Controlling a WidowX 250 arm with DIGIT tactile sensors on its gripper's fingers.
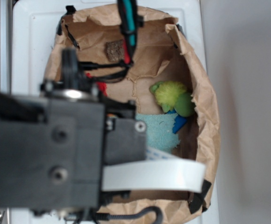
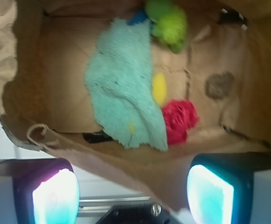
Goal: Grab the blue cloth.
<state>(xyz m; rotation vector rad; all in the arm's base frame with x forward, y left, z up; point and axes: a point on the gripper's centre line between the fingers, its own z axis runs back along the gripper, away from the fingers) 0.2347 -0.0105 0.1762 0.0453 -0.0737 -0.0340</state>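
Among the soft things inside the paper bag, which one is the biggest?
The blue cloth: a pale teal towel with ragged edges, spread flat on the bag's floor. The red ruffled ball and the green fluffy toy are much smaller.

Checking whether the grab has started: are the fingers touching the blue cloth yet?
Apart. The wrist view shows both fingers at the bottom edge, outside the paper bag's rim, with the blue cloth lying inside.

In the exterior view we see only a corner of the blue cloth; the arm covers the rest of it, and the red fabric beside that cloth barely peeks out. In the wrist view the gripper fingers are cut off below, and the green toy above the cloth is blurred
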